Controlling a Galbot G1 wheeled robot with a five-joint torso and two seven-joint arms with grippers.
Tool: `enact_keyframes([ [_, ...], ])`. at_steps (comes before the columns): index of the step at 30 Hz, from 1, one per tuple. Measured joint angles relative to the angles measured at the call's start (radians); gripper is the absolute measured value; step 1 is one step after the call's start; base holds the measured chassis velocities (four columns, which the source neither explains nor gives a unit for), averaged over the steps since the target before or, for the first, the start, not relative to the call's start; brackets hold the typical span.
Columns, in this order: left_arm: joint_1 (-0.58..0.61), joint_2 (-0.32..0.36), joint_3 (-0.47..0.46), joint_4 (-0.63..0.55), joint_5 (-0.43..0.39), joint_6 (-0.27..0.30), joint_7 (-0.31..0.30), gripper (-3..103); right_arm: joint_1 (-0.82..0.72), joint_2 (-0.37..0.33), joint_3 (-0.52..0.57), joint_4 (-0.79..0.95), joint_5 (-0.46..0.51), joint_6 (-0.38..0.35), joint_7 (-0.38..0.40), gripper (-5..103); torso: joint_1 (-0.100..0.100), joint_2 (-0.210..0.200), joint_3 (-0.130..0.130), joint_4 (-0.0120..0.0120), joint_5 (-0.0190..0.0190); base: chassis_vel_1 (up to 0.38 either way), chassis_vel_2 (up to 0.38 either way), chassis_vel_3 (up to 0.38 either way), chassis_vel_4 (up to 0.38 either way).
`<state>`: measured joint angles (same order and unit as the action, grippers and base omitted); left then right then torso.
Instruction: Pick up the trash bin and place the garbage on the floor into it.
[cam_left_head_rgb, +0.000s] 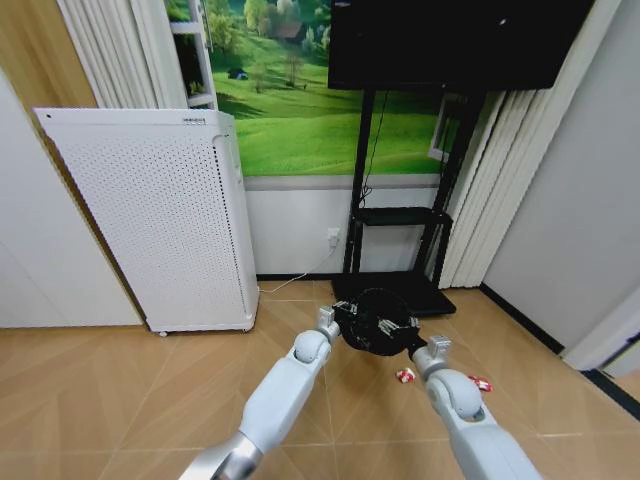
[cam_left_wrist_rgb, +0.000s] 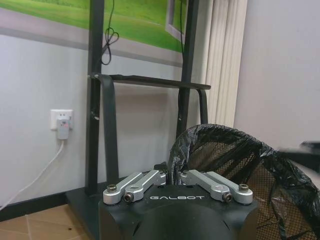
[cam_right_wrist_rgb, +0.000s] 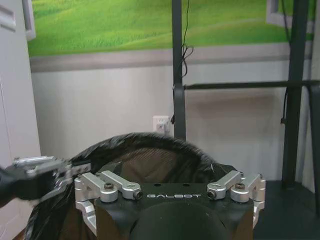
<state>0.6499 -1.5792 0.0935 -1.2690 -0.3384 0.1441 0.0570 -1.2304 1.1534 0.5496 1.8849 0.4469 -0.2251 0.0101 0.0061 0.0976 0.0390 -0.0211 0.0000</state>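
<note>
The trash bin (cam_left_head_rgb: 378, 322), black wire mesh lined with a black bag, sits low in front of me between my two grippers, its mouth tipped toward me. My left gripper (cam_left_head_rgb: 338, 318) is shut on the bin's rim (cam_left_wrist_rgb: 225, 145), its fingers pinched together at the bag's edge (cam_left_wrist_rgb: 172, 175). On the opposite side my right gripper (cam_left_head_rgb: 420, 347) stands open at the rim, and past its spread jaws (cam_right_wrist_rgb: 170, 175) the bin (cam_right_wrist_rgb: 150, 150) bulges. Two pieces of garbage lie on the floor: one red-and-white wrapper (cam_left_head_rgb: 405, 376) beside my right wrist and another (cam_left_head_rgb: 481, 383) farther right.
A tall white perforated appliance (cam_left_head_rgb: 160, 220) stands at the left. Just behind the bin is a black TV stand (cam_left_head_rgb: 395, 215) with a flat base (cam_left_head_rgb: 395, 292). A plugged wall socket (cam_left_head_rgb: 333, 238) and curtains (cam_left_head_rgb: 490, 190) are behind. Bare wood floor (cam_left_head_rgb: 120, 390) stretches to the left.
</note>
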Motion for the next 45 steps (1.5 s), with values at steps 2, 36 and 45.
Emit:
enact_keyframes([
  [2,0.008,0.025,-0.007,-0.026,-0.005,0.004,-0.005,7,-0.015,-0.008,0.013,0.038,0.016,-0.003,0.017,100,0.000,0.000,0.000,0.0000,-0.0001,0.000,0.000,0.000,0.000],
  [36,0.153,0.257,-0.168,-0.290,-0.079,0.035,-0.038,7,-0.026,0.024,0.002,-0.149,-0.028,-0.048,0.054,100,0.000,0.000,0.000,0.0000,-0.0001,-0.026,-0.029,0.031,0.028],
  [45,0.174,0.264,-0.185,-0.301,-0.080,0.034,-0.035,7,-0.032,0.036,-0.007,-0.161,-0.047,-0.030,0.049,100,0.000,0.000,0.000,0.0002,0.0005,-0.267,-0.257,0.255,0.254],
])
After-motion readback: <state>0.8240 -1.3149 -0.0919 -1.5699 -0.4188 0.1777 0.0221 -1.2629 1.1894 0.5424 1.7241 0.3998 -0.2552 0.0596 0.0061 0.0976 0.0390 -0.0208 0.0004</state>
